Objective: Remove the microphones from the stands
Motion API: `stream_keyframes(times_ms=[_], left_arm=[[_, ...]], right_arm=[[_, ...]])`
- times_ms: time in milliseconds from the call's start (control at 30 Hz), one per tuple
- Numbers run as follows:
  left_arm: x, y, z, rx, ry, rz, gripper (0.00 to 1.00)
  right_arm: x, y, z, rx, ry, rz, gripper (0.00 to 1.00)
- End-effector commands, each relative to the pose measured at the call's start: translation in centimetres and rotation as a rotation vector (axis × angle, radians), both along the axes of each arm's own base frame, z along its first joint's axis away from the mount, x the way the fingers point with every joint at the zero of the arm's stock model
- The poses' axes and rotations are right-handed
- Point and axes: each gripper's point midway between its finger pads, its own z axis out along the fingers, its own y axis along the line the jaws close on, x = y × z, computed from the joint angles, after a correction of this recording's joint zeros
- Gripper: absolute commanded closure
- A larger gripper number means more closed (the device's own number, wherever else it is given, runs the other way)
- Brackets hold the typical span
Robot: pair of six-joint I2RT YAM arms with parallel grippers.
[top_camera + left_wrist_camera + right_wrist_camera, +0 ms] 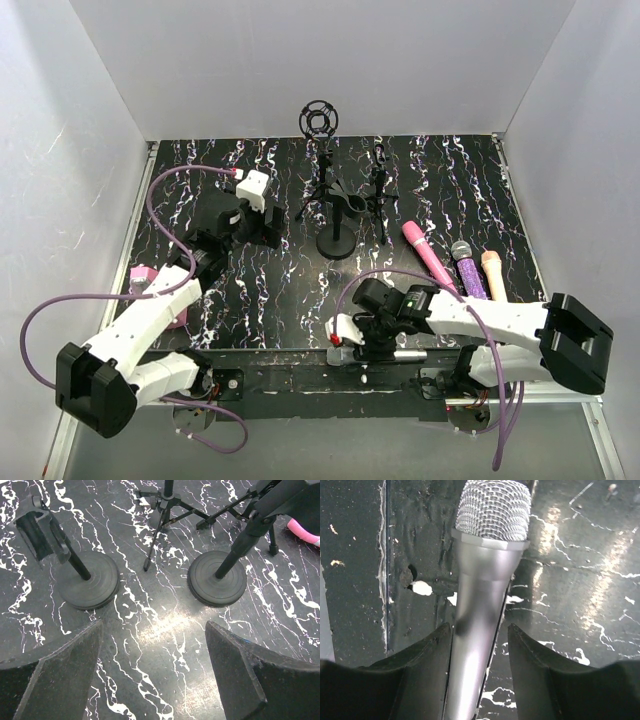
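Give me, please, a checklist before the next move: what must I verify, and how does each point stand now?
1. Silver mic lies between the right fingers: ok.
2. Right fingers firmly closed on it: cannot tell.
3. Left fingers open, nothing between them: ok.
4. Clip on the stand in the left wrist view holds no mic: ok.
5. Pink mic lies apart from the right fingers: ok.

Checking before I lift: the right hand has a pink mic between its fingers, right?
Not pink. The mic between the fingers of the right hand is silver, with a mesh head, as the right wrist view shows.
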Motion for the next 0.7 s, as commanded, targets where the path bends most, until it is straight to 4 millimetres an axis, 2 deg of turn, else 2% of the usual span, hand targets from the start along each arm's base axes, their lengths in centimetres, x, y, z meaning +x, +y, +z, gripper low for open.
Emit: stream_keyframes(times_ms=[0, 100, 233, 267, 300, 367, 400, 467, 533, 667], left_arm=[[-0.7, 0.9, 0.7, -0.024, -0.015, 0.020, 0.17], [-0.9, 1.2, 0.4, -0.023, -0.009, 0.027, 0.17], [-1.2, 1.2, 0.2, -0.030, -0.004, 0.022, 0.17], [-1.2, 1.2, 0.0, -0.030, 0.000, 0.023, 0.17], [-1.2, 1.2, 0.0, -0.030, 0.000, 0.023, 0.17], [-1.2, 1.3, -0.1, -0.030, -0.002, 0.027, 0.17], [-1.2, 1.4, -0.1, -0.027, -0.002, 0.029, 0.17], [-1.1, 1.5, -0.1, -0.022, 0.001, 0.033, 0.17], [-1.2, 1.7, -0.1, -0.013, 0.003, 0.031, 0.17], [-1.1, 1.6, 0.0, 0.000, 0.005, 0.023, 0.17]], right_arm=[[0.0, 1.5, -0.8, 0.033, -0.059, -0.002, 0.47], [-0.8, 1.2, -1.6, 0.011, -0.071, 0.020, 0.49], [-1.1, 0.4, -2.7, -0.021, -0.083, 0.045, 0.41], [-1.2, 0.3, -2.9, -0.023, -0.082, 0.050, 0.42], [-1.2, 0.3, -3.0, -0.024, -0.083, 0.054, 0.48], [-1.2, 0.6, -2.6, -0.016, -0.077, 0.049, 0.74], [-1.1, 0.8, -2.1, -0.006, -0.078, 0.036, 0.82], [-0.5, 1.6, -0.3, 0.025, -0.098, -0.013, 0.87], [1.1, 1.7, 1.5, 0.034, -0.148, -0.088, 0.92], [4.5, 0.4, 5.0, 0.026, -0.142, -0.286, 0.99]])
